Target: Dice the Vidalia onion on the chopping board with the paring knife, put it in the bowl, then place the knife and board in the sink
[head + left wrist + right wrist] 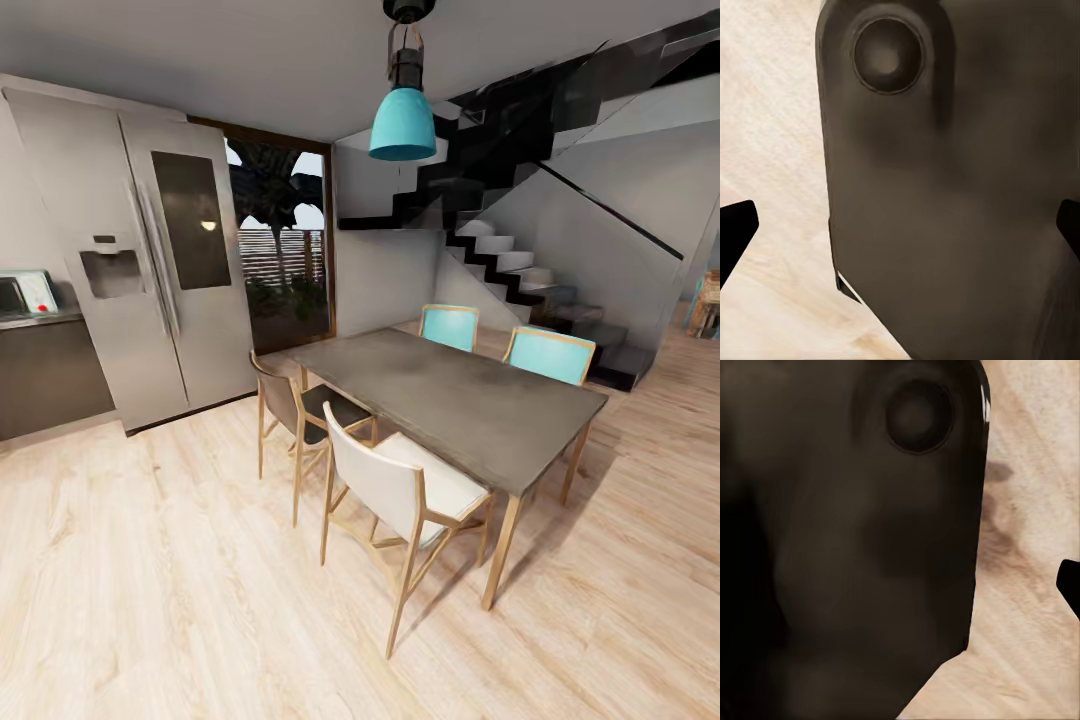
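Between left gripper (900,225) fingertips (736,225): dark robot body panel (945,187), light wood floor (772,112) beside; jaws wide. Right gripper: one fingertip (1069,585) visible, spread indeterminate. Head view: dining table (450,400), refrigerator (150,270), countertop (40,318) at far left.

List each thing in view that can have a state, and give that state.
Fridge: both doors shut.
Pendant lamp: hanging, unlit as far as visible.
Dining table: top bare.
White chair: upright, pulled slightly out from the table.
Left gripper: open, empty.
Right gripper: state cannot be told.
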